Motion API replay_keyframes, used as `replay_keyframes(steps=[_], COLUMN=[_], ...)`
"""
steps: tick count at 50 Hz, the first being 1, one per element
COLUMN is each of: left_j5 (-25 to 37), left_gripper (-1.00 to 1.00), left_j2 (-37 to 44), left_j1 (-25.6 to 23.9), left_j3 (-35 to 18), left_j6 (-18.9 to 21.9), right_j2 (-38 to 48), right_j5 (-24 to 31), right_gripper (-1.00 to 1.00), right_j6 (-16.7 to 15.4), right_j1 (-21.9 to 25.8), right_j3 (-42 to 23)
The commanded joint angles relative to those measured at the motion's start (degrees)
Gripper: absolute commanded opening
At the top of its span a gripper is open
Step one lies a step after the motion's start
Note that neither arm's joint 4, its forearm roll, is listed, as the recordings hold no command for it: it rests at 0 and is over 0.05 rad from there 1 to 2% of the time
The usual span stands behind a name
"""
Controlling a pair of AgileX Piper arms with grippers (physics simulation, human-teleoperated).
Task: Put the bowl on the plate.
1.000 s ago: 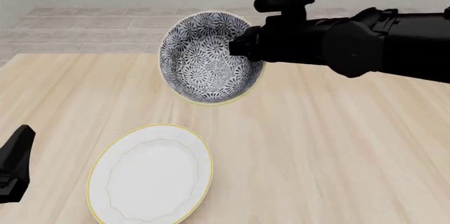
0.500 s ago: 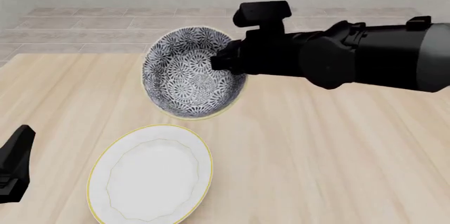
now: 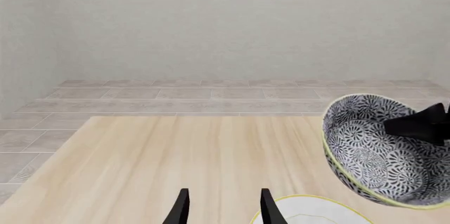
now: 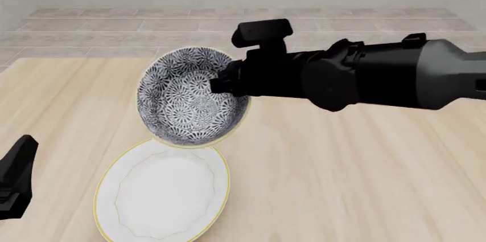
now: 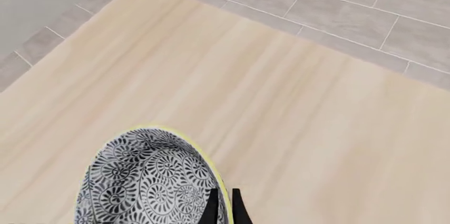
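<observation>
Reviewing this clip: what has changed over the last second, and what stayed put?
The right pincer, shut on the rim of the bowl, has carried it toward the left and nearer the camera in the front view, so the tilted bowl now overlaps the far edge of the plate. The grip is unchanged. The plate and the left pincer, open, have not moved.

No text, label, brand, number or sign can be read anywhere in these views; nothing carries any writing.
</observation>
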Motion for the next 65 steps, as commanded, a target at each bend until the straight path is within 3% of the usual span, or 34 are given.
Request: replay_keyframes(steps=[1,65], left_j5=[0.00,0.00], left_gripper=[1.00,1.00], left_j2=[0.00,0.00], left_j1=[0.00,0.00], left_j3=[0.00,0.00], left_j6=[0.00,0.00], right_j2=[1.72,10.64], right_j5=[-1.44,-4.32], right_gripper=[-1.00,-1.00], right_j6=[1.55,4.48], right_j1=[2.25,7.55], right_j3=[-0.17,-1.84])
